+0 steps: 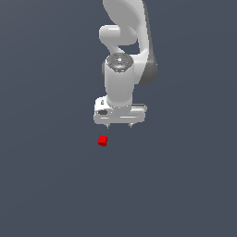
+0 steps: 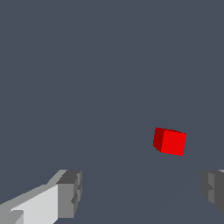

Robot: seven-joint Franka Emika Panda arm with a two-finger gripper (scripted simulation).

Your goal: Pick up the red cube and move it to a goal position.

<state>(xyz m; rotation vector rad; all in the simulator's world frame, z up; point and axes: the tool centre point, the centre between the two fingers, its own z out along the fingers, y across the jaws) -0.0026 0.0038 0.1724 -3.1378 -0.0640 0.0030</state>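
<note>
The pincer (image 1: 119, 125) hung open and empty; the red cube (image 1: 102, 140) lay on the bench (image 1: 46, 185) near it, outside the fingers (image 2: 65, 194); centring over the cube before descending seemed advisable.

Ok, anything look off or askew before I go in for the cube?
Nothing stands out. The red cube lies apart from the open gripper, slightly toward the exterior view's left of it, and looks intact. No spill or damage shows.
</note>
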